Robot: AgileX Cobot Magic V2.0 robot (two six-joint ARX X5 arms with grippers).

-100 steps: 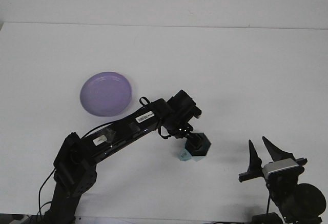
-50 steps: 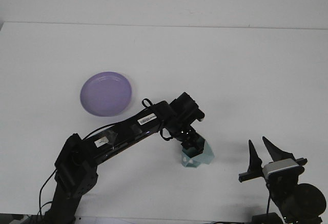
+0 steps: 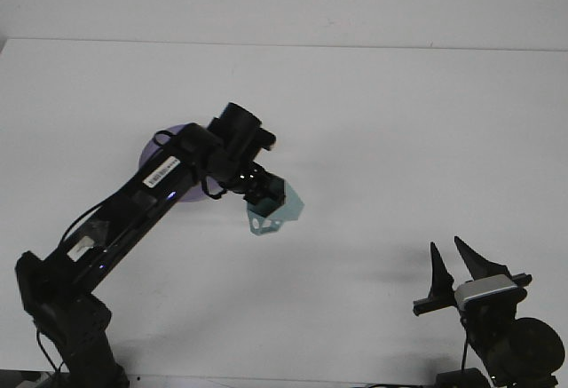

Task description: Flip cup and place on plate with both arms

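Left gripper (image 3: 264, 194) clamped on the single translucent teal cup (image 3: 273, 211), held tilted in the air above the white worktop (image 3: 399, 139), just right of the one purple plate (image 3: 153, 153), which the arm largely hides. Right gripper (image 3: 454, 265), fingers spread apart and holding nothing, stands at the lower right, well apart from the cup.

Nothing here can actually be read. The left arm (image 3: 133, 206) carries a small white sticker (image 3: 161, 170) on its upper link, with dark marks like a barcode or print line, but they are too small and blurred to make out. Lower on the same arm sits a second pale tag (image 3: 82, 247), equally unreadable. No brand, number or sign shows anywhere else.
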